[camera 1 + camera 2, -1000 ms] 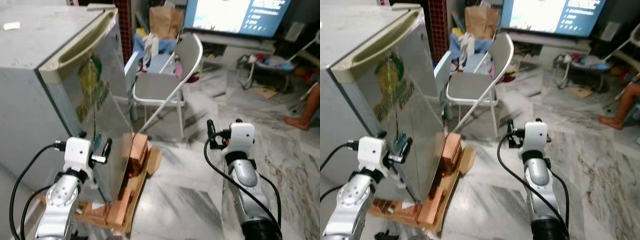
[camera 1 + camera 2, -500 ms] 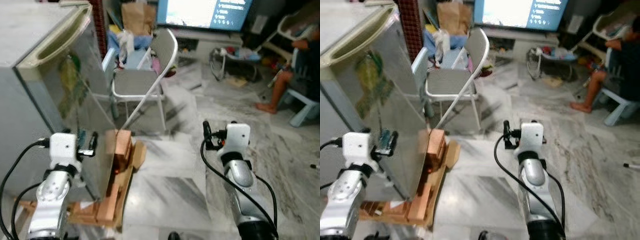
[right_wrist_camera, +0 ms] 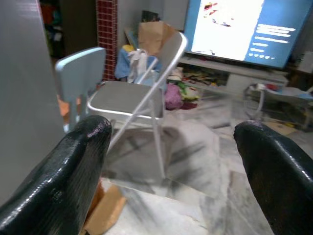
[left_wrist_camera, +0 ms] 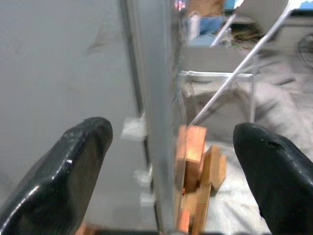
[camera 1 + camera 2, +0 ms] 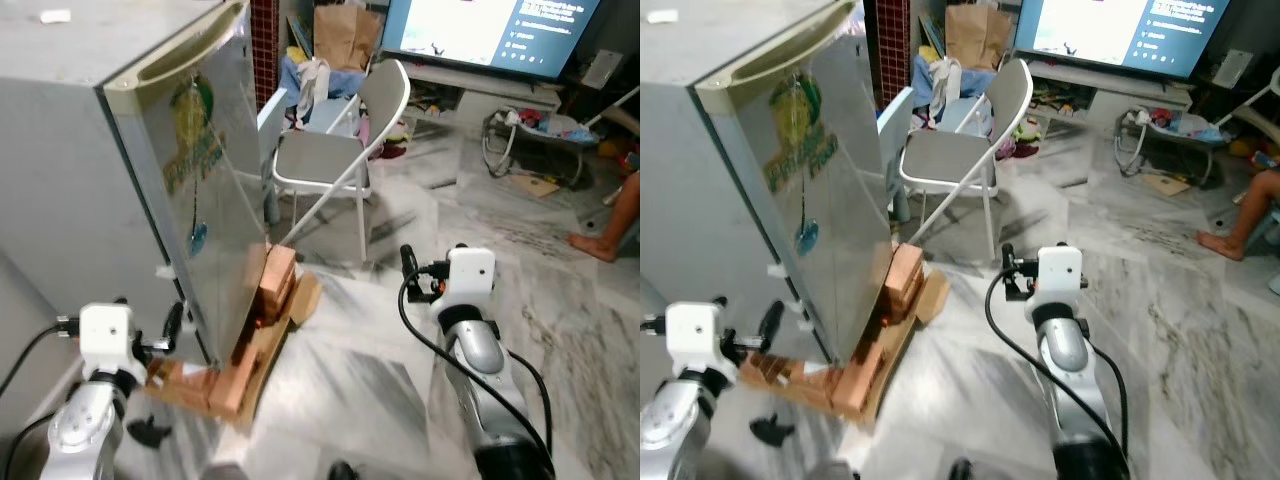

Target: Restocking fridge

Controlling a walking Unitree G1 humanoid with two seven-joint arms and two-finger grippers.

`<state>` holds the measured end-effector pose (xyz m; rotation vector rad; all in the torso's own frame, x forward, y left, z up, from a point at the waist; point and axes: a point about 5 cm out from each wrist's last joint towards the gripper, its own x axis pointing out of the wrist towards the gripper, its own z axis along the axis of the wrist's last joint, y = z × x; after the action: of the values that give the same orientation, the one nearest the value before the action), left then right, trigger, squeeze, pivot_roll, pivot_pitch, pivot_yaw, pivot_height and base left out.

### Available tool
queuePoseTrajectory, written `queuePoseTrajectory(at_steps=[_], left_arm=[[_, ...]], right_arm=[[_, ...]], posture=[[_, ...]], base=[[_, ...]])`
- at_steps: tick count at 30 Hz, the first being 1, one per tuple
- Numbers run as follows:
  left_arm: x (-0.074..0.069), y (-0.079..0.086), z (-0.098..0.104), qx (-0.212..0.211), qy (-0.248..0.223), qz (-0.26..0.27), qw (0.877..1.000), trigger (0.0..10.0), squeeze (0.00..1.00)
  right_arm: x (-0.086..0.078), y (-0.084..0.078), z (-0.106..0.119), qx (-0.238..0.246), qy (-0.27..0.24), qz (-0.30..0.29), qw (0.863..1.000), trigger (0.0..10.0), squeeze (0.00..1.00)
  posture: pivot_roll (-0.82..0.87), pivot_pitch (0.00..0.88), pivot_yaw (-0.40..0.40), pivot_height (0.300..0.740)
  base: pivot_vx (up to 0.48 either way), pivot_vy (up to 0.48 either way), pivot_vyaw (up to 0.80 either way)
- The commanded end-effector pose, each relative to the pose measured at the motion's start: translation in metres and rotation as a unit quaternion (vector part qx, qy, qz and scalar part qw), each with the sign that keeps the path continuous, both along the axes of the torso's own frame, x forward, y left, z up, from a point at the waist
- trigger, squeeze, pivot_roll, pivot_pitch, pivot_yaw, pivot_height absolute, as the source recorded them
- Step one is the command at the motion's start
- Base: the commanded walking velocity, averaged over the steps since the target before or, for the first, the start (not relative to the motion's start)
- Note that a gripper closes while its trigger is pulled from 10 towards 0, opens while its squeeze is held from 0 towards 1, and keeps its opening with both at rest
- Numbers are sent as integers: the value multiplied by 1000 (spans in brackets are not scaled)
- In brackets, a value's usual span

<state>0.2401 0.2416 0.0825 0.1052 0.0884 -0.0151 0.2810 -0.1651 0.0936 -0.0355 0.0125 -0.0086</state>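
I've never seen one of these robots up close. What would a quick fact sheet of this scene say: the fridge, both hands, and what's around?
fridge: grey fridge, door shut, stickers on the front
under fridge: wooden blocks and cardboard
left hand: left hand open, low beside the fridge's front edge, holding nothing
right hand: right hand open, raised over the marble floor, holding nothing
behind: grey folding chair, paper bag, lit screen
person: a bare leg at the right edge

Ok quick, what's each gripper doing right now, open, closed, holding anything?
Left gripper: open, empty, fingers either side of the grey fridge door's edge, not touching.
Right gripper: open, empty, facing the grey folding chair.
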Motion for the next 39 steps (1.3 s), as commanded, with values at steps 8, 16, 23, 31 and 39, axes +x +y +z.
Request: queuePoseTrajectory(at_steps=[8,16,23,31,39], left_arm=[[26,8,8,14,-22,35,999,10000,0],[49,11,17,9,-40,45,998,10000,0],[77,6,28,5,-62,58,996,10000,0],[105,-3,38,-14,-62,42,997,10000,0],[121,-20,45,-8,-61,13,998,10000,0]], right_arm=[[6,3,8,3,-9,9,1000,10000,0],[5,2,10,1,-12,8,1000,10000,0],[4,3,11,-1,-12,10,1000,10000,0],[-3,-4,14,-14,-13,7,1000,10000,0],[-6,-8,15,-19,-13,4,1000,10000,0]], posture=[[114,49,-76,740],[102,48,-76,740],[89,50,-79,740],[45,61,-72,740],[24,55,-69,740]], base=[[0,0,0],[0,0,0],[0,0,0],[0,0,0],[0,0,0]])
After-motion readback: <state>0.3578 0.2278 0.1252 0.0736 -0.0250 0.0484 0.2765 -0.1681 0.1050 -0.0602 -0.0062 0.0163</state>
